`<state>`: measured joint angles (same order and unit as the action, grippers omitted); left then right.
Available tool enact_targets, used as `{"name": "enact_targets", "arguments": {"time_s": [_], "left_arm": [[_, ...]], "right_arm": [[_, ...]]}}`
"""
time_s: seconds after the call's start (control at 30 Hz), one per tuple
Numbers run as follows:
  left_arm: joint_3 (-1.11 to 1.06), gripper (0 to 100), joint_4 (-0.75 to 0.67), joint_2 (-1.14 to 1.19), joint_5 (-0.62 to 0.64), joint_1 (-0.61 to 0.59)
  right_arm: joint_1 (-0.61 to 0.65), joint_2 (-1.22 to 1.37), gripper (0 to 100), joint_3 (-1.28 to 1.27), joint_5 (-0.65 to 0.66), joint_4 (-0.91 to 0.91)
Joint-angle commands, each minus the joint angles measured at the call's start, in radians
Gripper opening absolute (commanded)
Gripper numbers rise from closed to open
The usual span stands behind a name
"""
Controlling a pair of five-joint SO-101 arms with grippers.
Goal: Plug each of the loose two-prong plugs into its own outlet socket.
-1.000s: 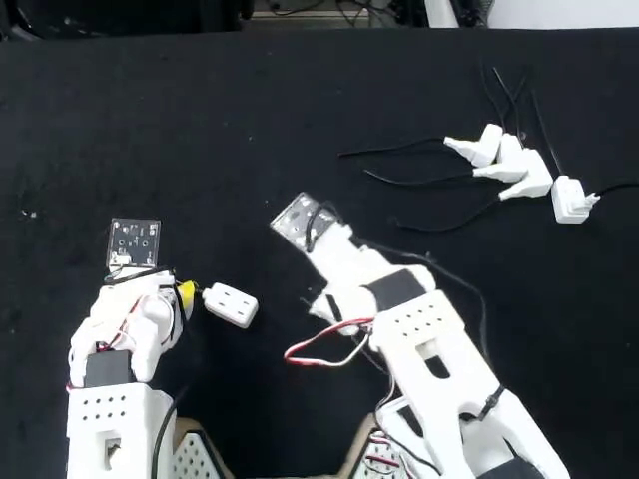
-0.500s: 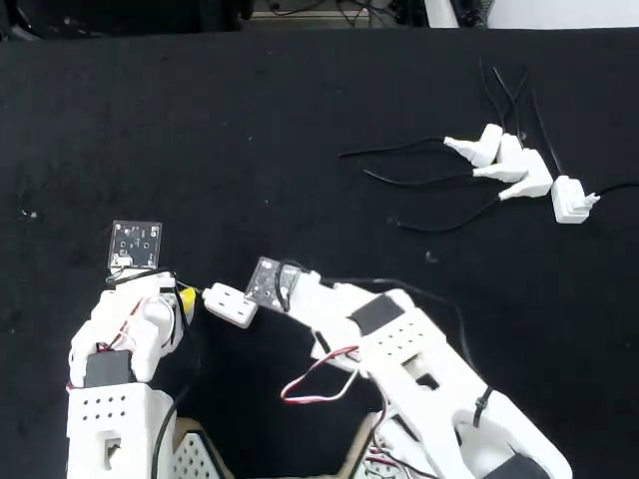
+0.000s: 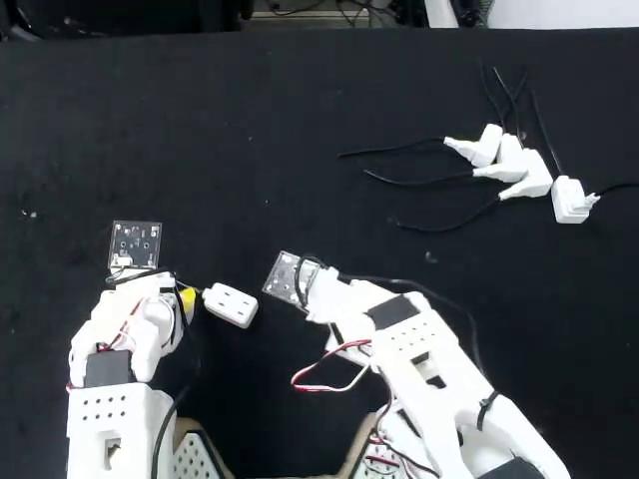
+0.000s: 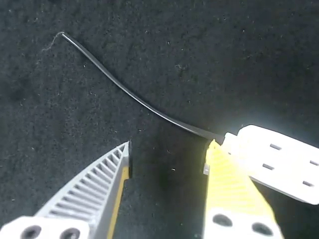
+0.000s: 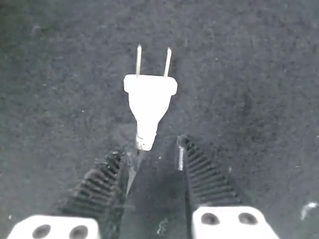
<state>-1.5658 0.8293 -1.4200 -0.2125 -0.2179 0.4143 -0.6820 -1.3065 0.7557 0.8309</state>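
Right hand (image 5: 152, 147) open around plug (image 5: 149, 97) tail

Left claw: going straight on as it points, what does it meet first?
Probably the thin black cord of the white outlet block, crossing just ahead of the left claw; depth is unclear.

No text, label, brand, number or sign legible anywhere.
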Motion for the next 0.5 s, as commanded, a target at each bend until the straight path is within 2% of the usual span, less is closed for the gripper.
{"name": "enact_targets", "arguments": {"time_s": [0.0, 0.17, 0.47], "left_arm": [[0.018, 25, 0.006, -0.009, -0.011, 0.001], [0.018, 25, 0.006, -0.009, -0.011, 0.001], [0.019, 25, 0.006, -0.009, -0.011, 0.001]], "right_arm": [[0.017, -0.033, 11.9, 0.035, -0.041, -0.017], [0.026, 0.007, 11.9, 0.058, -0.049, -0.023], [0.025, 0.311, 11.9, 0.225, -0.103, -0.023]]}}
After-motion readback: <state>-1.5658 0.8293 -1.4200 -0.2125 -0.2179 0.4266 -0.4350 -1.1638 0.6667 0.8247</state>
